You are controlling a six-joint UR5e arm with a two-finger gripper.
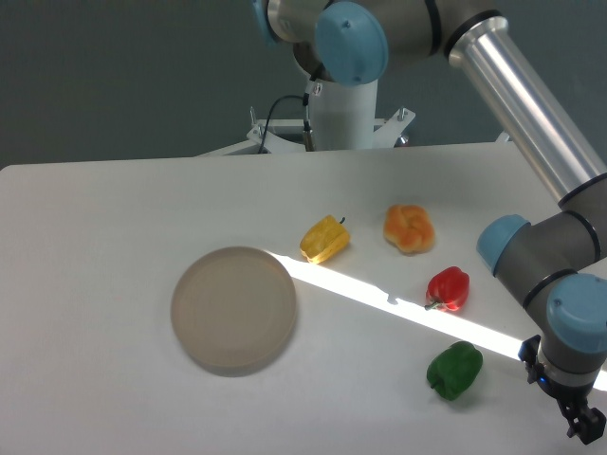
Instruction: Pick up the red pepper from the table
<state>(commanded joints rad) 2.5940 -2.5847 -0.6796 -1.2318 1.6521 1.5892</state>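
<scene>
The red pepper (449,288) is small and glossy and lies on its side on the white table (95,237), right of centre, in a bright strip of light. My gripper (585,424) hangs at the bottom right corner of the view, to the right of and nearer than the red pepper and well apart from it. Its grey wrist and dark fingers show at the frame edge. Its jaws stand open. It holds nothing that I can see.
A green pepper (454,370) lies just in front of the red one, between it and the gripper. An orange-brown bread roll (409,228) and a yellow pepper (324,239) lie behind. A round grey-beige disc (233,309) sits left of centre. The arm's base (341,114) stands at the far edge.
</scene>
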